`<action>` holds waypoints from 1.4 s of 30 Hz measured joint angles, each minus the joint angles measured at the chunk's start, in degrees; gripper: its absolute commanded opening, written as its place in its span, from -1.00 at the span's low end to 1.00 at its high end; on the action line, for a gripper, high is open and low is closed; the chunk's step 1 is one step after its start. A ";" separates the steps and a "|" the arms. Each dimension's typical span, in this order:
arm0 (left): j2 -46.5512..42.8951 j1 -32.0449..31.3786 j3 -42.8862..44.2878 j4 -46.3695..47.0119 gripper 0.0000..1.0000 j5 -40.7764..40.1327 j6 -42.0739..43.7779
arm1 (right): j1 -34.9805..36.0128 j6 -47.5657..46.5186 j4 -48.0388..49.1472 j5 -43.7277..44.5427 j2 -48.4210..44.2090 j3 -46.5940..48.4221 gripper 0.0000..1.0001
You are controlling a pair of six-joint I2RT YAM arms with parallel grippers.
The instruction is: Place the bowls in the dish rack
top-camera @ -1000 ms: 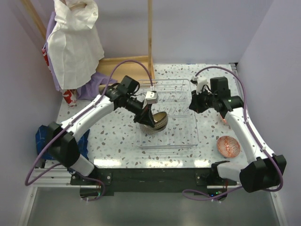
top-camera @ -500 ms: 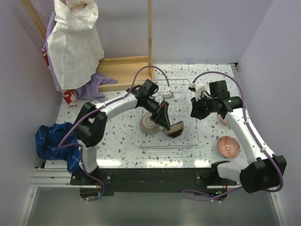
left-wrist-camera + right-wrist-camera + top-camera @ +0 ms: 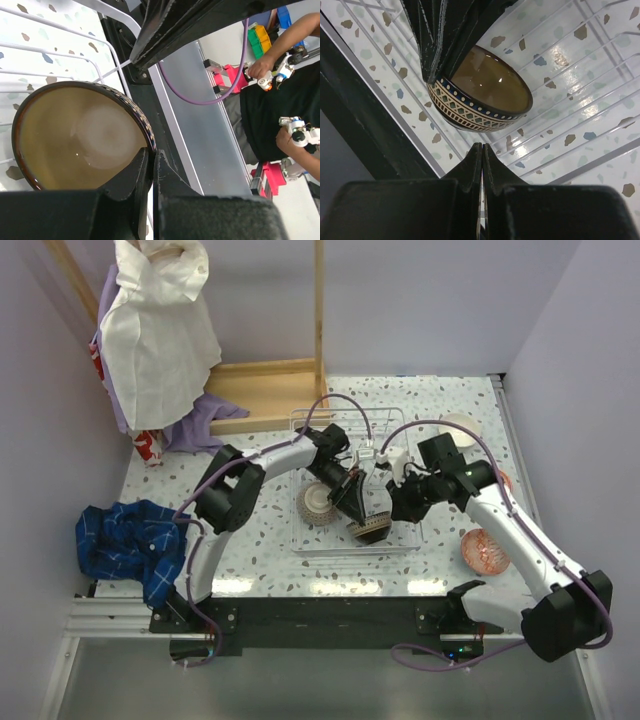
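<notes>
Top external view: a white speckled tabletop (image 3: 250,540) carries a rectangular see-through dish rack of thin silvery wire (image 3: 405,546) at its middle. The left arm reaches across from the left, and its pincer (image 3: 362,523) is clamped on the rim of a dark brown bowl with a cream patterned band (image 3: 372,531), holding it tilted over the near right part of the rack. Just to the left, inside the rack, sits a pale ribbed bowl (image 3: 318,502). The right arm comes in from the right; its pincer (image 3: 394,510) has its fingers pressed together, holding nothing, just beside the carried bowl. On the tabletop near the right edge lies a reddish patterned bowl (image 3: 486,550), not yet loaded, and a small white bowl (image 3: 462,425) sits at the far right. Blue cloth (image 3: 125,545) is heaped at the left edge.

Left wrist view: the pincer fingers (image 3: 135,177) pinch the brown bowl's (image 3: 75,140) rim, with the rack wires (image 3: 60,50) behind it.

Right wrist view: the shut pincer (image 3: 482,160) points up at the bowl (image 3: 480,95) hanging above the rack wires (image 3: 580,100).

The step in hand appears to be setting this bowl into the rack. The next move likely calls for lowering it between the tines, then letting go.
</notes>
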 measured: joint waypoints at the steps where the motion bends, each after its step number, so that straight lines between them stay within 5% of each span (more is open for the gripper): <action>1: 0.07 -0.07 0.00 -0.37 -1.00 0.13 0.15 | 0.02 0.00 0.07 -0.07 0.07 -0.31 -1.00; 11: 0.94 0.90 0.35 -4.04 -1.00 2.01 3.04 | 0.52 0.09 2.95 -0.74 3.54 -0.39 -1.00; 18: 1.16 1.25 3.78 -16.15 -1.00 -0.50 17.42 | 0.68 2.29 2.91 0.33 3.17 1.75 -1.00; 27: 4.15 -0.70 11.02 -20.79 -1.00 -2.27 28.35 | 0.68 4.66 2.14 4.17 2.12 7.89 -1.00; 42: 2.73 -0.70 16.13 -21.00 -1.00 -2.80 31.69 | 0.76 7.89 2.10 16.24 0.79 9.14 -1.00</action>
